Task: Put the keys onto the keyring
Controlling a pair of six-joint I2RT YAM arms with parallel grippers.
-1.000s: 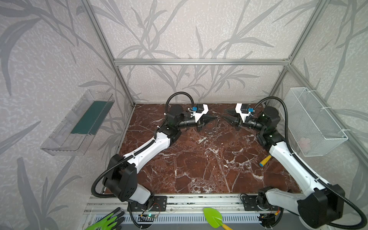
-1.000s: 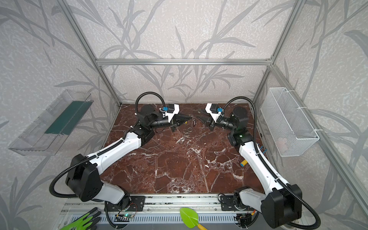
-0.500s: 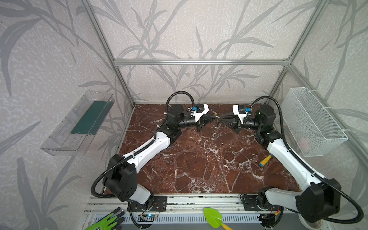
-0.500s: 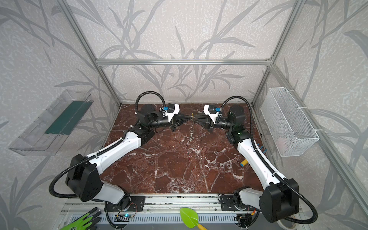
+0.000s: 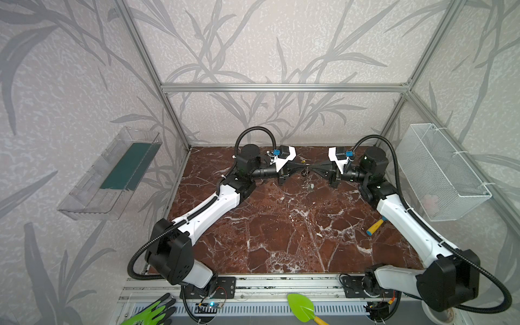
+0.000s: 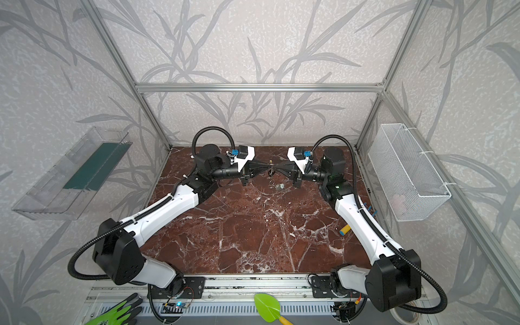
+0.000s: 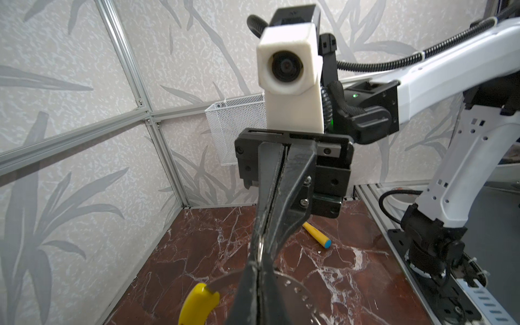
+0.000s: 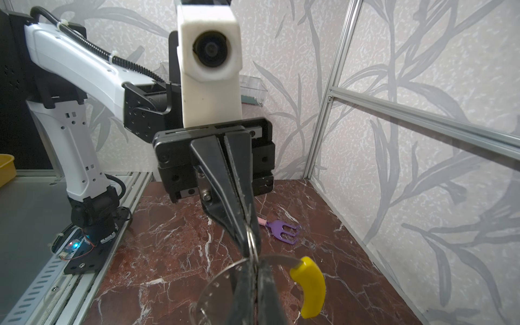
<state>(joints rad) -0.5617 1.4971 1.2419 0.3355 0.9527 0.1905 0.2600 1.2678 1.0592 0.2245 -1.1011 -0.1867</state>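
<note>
Top view: left claw (image 6: 266, 168), right claw (image 6: 276, 168) both clamp the thin grey yellow-sleeved hoop (image 6: 270, 162); imo free one for the tiny silvery keys (image 6: 278, 186) below it.

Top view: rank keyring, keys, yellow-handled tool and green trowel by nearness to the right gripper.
From the right gripper:
1. keyring, pinched at its tips.
2. keys, hanging just beneath.
3. yellow-handled tool, right side, nearer the front.
4. green trowel, far front.

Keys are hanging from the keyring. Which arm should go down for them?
Left, probably. The right gripper has just closed on the keyring, so it can hold it alone; the left gripper pinches it too, and the keys hang from it just below both tips.
</note>
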